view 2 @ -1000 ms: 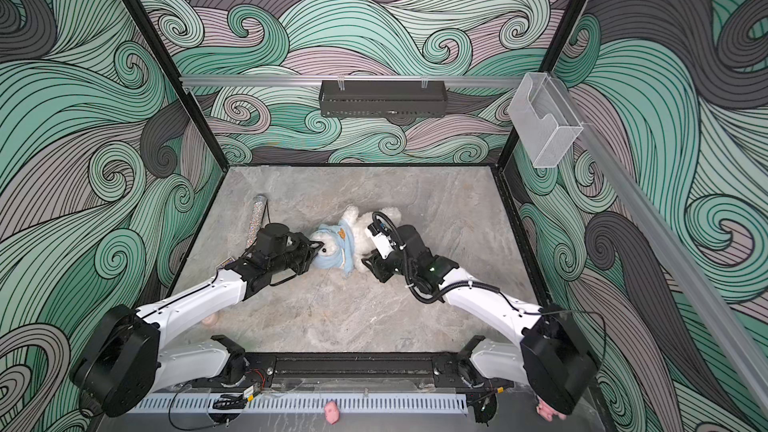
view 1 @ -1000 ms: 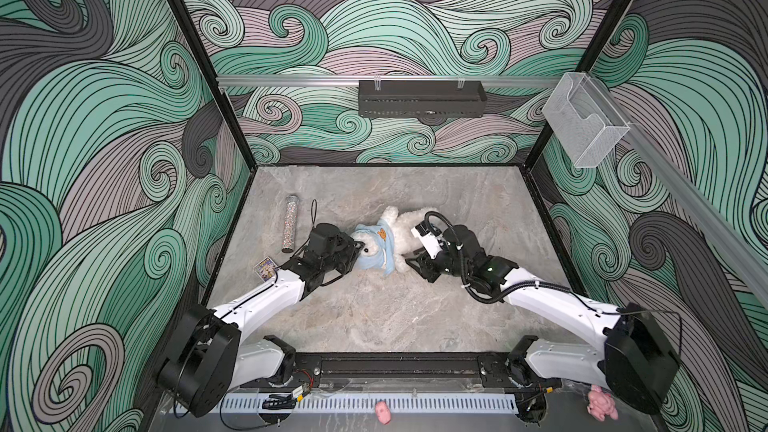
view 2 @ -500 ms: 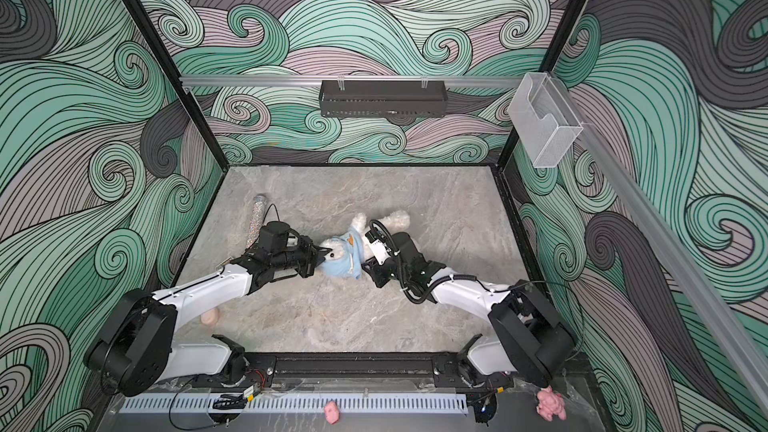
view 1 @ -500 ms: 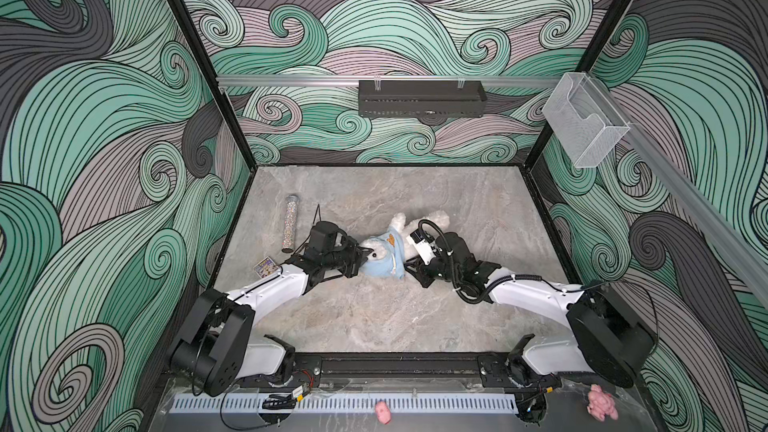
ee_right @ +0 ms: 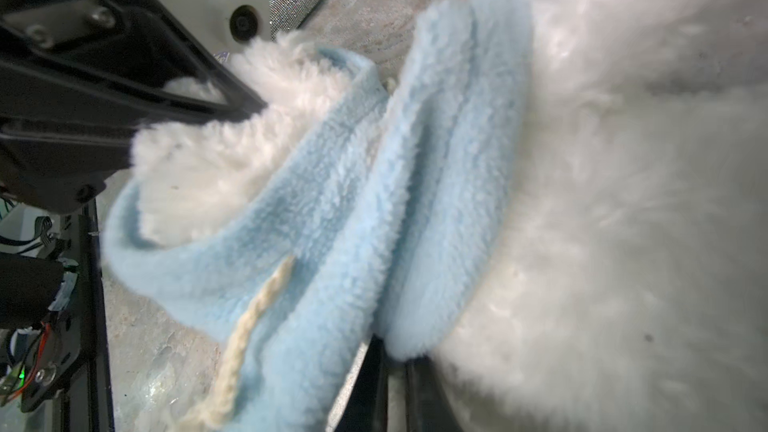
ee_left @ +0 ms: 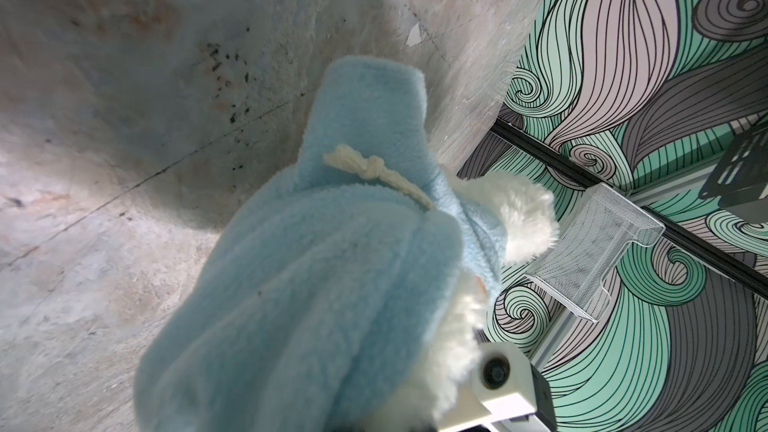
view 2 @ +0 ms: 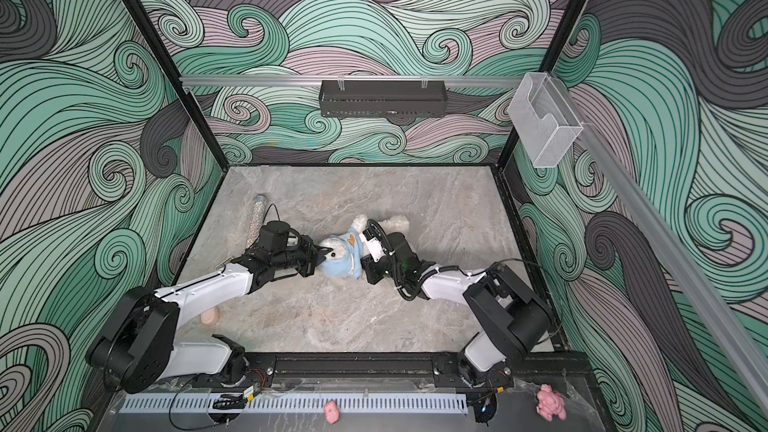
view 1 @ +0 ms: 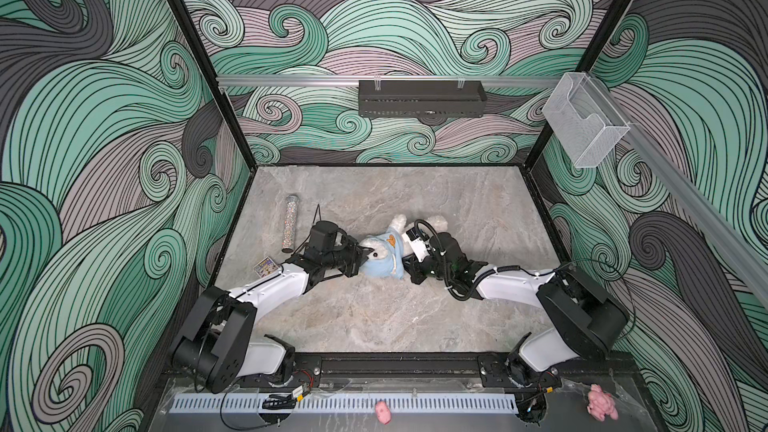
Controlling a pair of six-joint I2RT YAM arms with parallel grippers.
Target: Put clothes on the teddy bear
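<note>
The teddy bear [view 1: 398, 223] lies mid-table in both top views, white legs toward the right, head toward the left arm. A light blue fleece hoodie [view 1: 386, 261] with a cream drawstring [ee_left: 376, 168] covers its head and upper body. My left gripper [view 1: 363, 252] is shut on the white fur of the bear's head; its black fingers [ee_right: 232, 95] show in the right wrist view. My right gripper [ee_right: 397, 361] is shut on the hoodie's lower hem beside the bear's white belly [ee_right: 623, 201]. The left wrist view is partly filled by the hoodie; that gripper's jaws are hidden there.
A glittery tube [view 1: 291, 224] and a small card [view 1: 266, 266] lie at the left of the table. Two pink plush toys [view 1: 383, 411] [view 1: 600, 405] sit in front of the base rail. A wire-mesh bin [view 1: 584, 126] hangs on the right wall.
My right gripper has closed from partly open onto the hoodie's hem. My right arm has lowered and the bear has shifted slightly, legs still pointing toward the right.
</note>
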